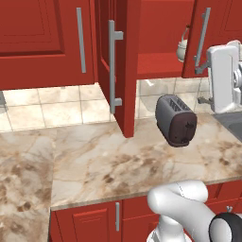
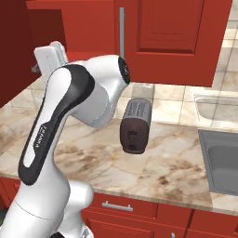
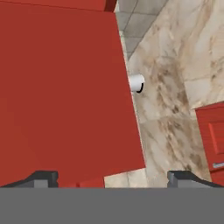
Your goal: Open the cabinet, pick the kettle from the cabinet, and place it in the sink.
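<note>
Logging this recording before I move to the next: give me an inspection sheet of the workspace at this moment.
Surface: marble-patterned counter, bare apart from the toaster and a white object.
Job's things: cabinet with left door swung open and right door closed; kettle upright on its red shelf, partly hidden behind the right door; sink at the counter's right end, its visible part empty.
Clutter: toaster standing on the counter below the cabinet; white object partly hidden behind the open door.
Claw: the claw is open and holds nothing, with a red door panel right in front of it.
Cables: nothing seen.
Surroundings: shorter red cupboard to the left, tiled wall, red base cupboards under the counter.
</note>
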